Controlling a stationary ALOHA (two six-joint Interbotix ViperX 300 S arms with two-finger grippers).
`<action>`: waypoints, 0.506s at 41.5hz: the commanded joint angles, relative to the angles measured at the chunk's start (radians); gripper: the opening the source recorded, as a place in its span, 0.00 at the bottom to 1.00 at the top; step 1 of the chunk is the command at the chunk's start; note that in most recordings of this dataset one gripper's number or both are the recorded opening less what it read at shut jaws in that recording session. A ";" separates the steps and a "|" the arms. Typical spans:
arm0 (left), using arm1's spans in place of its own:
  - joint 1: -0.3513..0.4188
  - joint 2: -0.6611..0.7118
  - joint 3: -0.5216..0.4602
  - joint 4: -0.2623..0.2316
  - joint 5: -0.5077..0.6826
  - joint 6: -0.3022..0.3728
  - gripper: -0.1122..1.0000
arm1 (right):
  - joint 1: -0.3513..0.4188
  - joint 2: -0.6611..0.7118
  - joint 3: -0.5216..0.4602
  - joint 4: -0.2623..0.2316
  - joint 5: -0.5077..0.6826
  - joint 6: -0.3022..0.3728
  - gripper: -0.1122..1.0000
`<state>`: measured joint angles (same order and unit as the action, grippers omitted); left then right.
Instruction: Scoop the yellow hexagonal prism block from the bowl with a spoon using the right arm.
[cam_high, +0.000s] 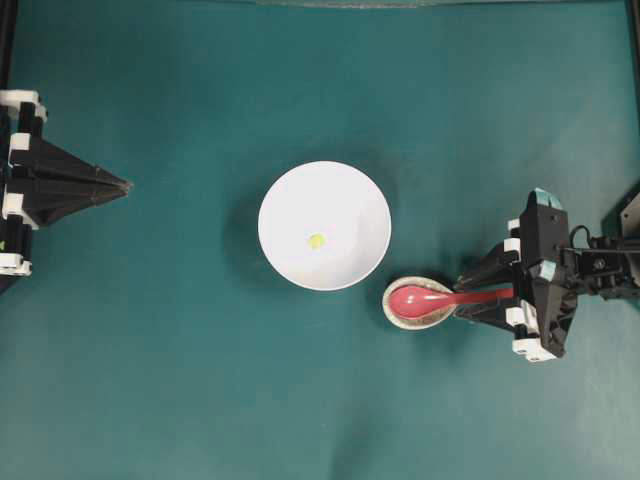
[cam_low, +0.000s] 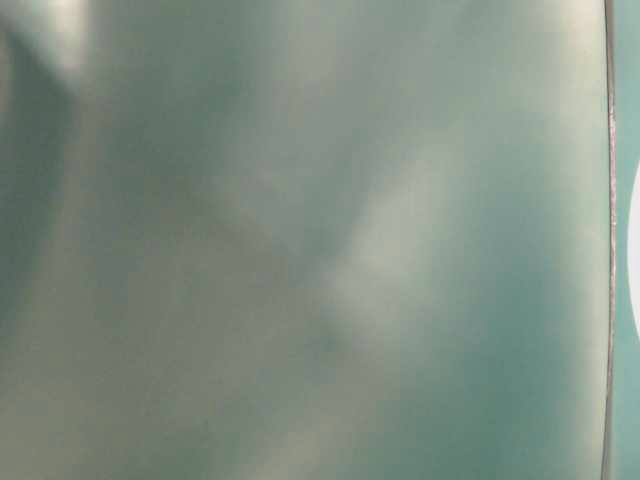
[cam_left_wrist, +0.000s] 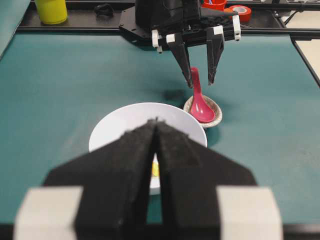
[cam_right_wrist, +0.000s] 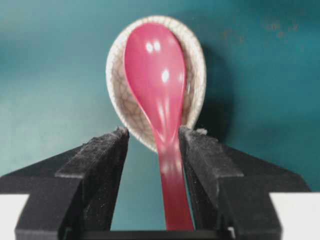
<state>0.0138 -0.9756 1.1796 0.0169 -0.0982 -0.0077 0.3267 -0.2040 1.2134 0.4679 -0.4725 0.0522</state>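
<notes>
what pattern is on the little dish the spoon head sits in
Beige with a fine dark crackle pattern, the small dish shows best in the right wrist view.

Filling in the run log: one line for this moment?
right gripper: open, straddling spoon handle | spoon: in dish | block: in bowl

I see a glossy pinkish-red spoon (cam_right_wrist: 160, 95), a crackled beige dish (cam_right_wrist: 192, 65), a white bowl (cam_high: 350, 200), a pale yellow block (cam_high: 316, 240) and a teal table (cam_high: 150, 350).

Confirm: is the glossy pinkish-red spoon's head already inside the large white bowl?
No, the spoon's head rests in the small speckled beige dish, beside the white bowl.
</notes>
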 joint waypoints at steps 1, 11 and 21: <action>0.002 0.011 -0.025 0.003 -0.005 -0.002 0.10 | 0.000 -0.014 -0.002 0.000 -0.037 -0.006 0.55; 0.002 0.011 -0.025 0.003 -0.005 -0.002 0.10 | 0.011 -0.012 0.052 0.000 -0.170 -0.020 0.55; 0.002 0.009 -0.025 0.003 -0.006 0.002 0.10 | 0.072 0.048 0.094 0.000 -0.368 -0.020 0.55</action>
<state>0.0138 -0.9741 1.1796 0.0169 -0.0982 -0.0061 0.3789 -0.1718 1.3085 0.4694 -0.7808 0.0337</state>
